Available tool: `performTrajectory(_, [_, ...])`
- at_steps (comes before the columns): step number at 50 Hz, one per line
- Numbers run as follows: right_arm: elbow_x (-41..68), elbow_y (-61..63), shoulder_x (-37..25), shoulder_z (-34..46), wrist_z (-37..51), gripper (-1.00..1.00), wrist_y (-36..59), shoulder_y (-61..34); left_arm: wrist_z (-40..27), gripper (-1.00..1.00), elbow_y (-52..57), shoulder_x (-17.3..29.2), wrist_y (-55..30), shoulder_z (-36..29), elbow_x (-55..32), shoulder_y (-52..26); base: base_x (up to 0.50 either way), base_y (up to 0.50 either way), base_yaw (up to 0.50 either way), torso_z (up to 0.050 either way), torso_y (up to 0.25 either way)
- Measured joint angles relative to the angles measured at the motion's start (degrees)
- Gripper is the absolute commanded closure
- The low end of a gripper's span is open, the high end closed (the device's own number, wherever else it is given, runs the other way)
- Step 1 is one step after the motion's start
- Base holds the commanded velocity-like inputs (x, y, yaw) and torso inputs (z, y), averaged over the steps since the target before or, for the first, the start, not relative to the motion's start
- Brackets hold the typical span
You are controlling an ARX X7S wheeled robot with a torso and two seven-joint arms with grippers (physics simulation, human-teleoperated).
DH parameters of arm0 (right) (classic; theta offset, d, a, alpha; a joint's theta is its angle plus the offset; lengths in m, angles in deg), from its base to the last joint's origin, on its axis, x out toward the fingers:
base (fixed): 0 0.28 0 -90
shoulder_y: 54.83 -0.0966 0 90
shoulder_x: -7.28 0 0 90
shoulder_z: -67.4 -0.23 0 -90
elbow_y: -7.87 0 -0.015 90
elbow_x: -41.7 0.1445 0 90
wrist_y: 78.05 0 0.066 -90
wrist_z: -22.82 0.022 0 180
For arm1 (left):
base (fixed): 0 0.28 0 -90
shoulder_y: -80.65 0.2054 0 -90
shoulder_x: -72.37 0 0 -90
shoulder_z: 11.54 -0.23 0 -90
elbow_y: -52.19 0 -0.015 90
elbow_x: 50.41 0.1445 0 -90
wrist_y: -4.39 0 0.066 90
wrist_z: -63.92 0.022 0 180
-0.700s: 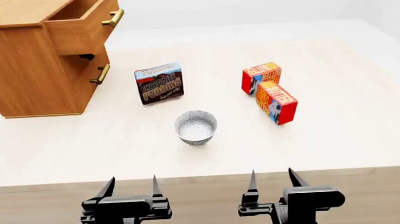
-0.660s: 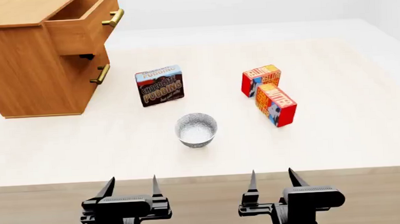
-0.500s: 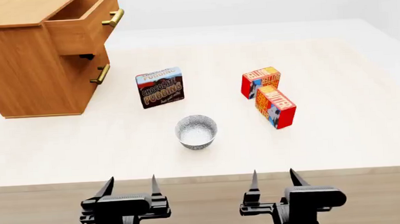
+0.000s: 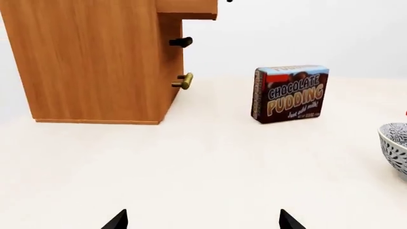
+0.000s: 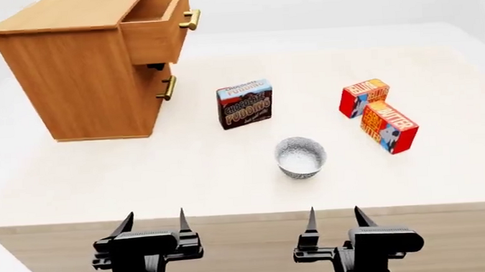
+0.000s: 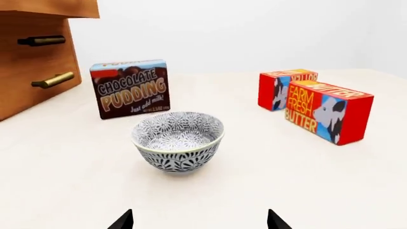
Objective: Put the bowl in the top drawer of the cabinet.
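Observation:
The bowl (image 5: 300, 157) (image 6: 178, 140), white with a fine blue-grey pattern, stands upright on the table just ahead of my right gripper (image 5: 334, 219) (image 6: 199, 221); its rim also shows in the left wrist view (image 4: 395, 147). The wooden cabinet (image 5: 88, 72) (image 4: 95, 59) stands at the far left, its top drawer (image 5: 157, 25) pulled out, brass handle forward. My left gripper (image 5: 153, 223) (image 4: 202, 221) hovers at the table's near edge. Both grippers are open and hold nothing.
A chocolate pudding box (image 5: 245, 103) (image 6: 129, 88) (image 4: 290, 93) stands behind the bowl. Two red butter boxes (image 5: 388, 126) (image 5: 364, 96) (image 6: 328, 110) lie to the bowl's right. The lower drawer's brass handle (image 5: 168, 88) is below the open drawer. The table's front edge (image 5: 246, 215) runs just ahead of the grippers.
The head view has shifted left: cabinet, boxes and bowl all sit further right in it now. Both grippers stay open at the near edge.

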Motion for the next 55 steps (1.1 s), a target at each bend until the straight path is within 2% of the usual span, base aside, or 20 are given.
performTrajectory(10, [0.89,3.45,-1.46,-0.39,2.42,-1.0,6.61,-2.55,0.47,-1.0,2.85,1.72,-4.07,-1.3,-1.52,-2.91,0.0,0.02,0.0,0.05,0.0])
performTrajectory(21, [8.65,19.43,-6.51,-3.05,4.27,-1.0,41.83,-23.75,1.14,-1.0,7.15,4.69,-29.32,-0.22,-6.28,-25.93,0.0,0.0,0.0,0.05,0.0])
performTrajectory(30, [11.84,23.63,-8.48,-3.44,5.25,-1.0,59.18,-37.99,0.85,-1.0,6.58,5.59,-43.26,0.41,-8.63,-42.3,0.0,0.0,0.0,0.05,0.0])
performTrajectory(37, [13.21,24.03,-9.49,-3.34,5.4,-1.0,66.4,-44.84,0.71,-1.0,1.91,5.46,-50.81,0.04,-9.55,-54.2,0.0,0.0,0.0,0.05,0.0])
performTrajectory(41, [13.74,24.08,-9.94,-3.02,5.37,-1.0,68.91,-47.3,0.6,-1.0,-1.93,5.18,-53.92,-0.67,-9.62,-60.27,0.21,0.0,0.0,0.0,0.0])
performTrajectory(48, [14.66,24.12,-10.48,-2.66,5.02,-1.0,71.48,-49.83,0.77,-1.0,-10.02,4.39,-58.16,-2.8,-9.32,-70.46,0.48,-0.08,0.0,0.0,0.0])
performTrajectory(55, [15.43,24.18,-11.05,-2.62,4.53,-1.0,72.84,-50.75,0.97,-1.0,-16.74,3.56,-60.5,-4.05,-9.32,-76.92,0.5,-0.08,0.0,0.0,0.0])
